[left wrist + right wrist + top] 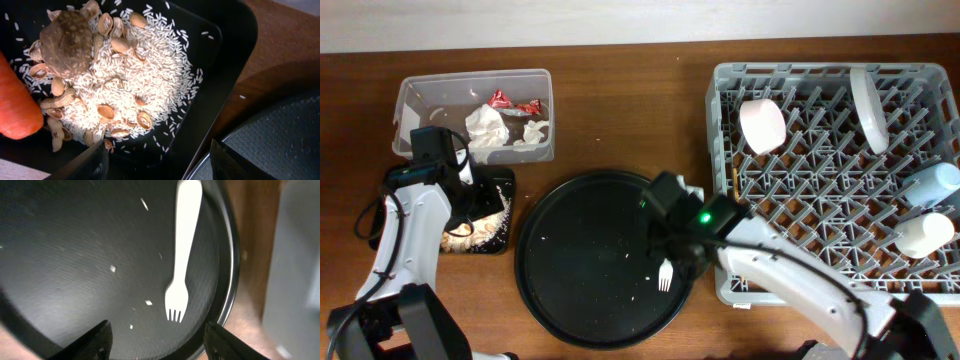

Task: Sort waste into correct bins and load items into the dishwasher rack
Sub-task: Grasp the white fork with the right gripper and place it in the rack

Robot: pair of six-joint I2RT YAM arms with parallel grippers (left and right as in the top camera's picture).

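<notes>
A white fork (665, 275) lies on the large round black tray (560, 270); it also shows in the right wrist view (181, 255). My right gripper (157, 342) is open just above the fork, empty. My left gripper (157, 162) is open over the shallow black tray (220, 55), which holds rice, nut shells, a brown lump (67, 37) and an orange carrot piece (15, 102). The clear tub (475, 115) holds white tissues (488, 127) and a red wrapper (500, 98). The grey rack (835, 185) holds a pinkish bowl (762, 124), a white plate (868, 108) and two cups (930, 232).
The black tray (498, 215) sits in front of the clear tub and left of the round tray. A thin wooden stick (736, 178) shows at the rack's left edge. Brown table surrounds everything.
</notes>
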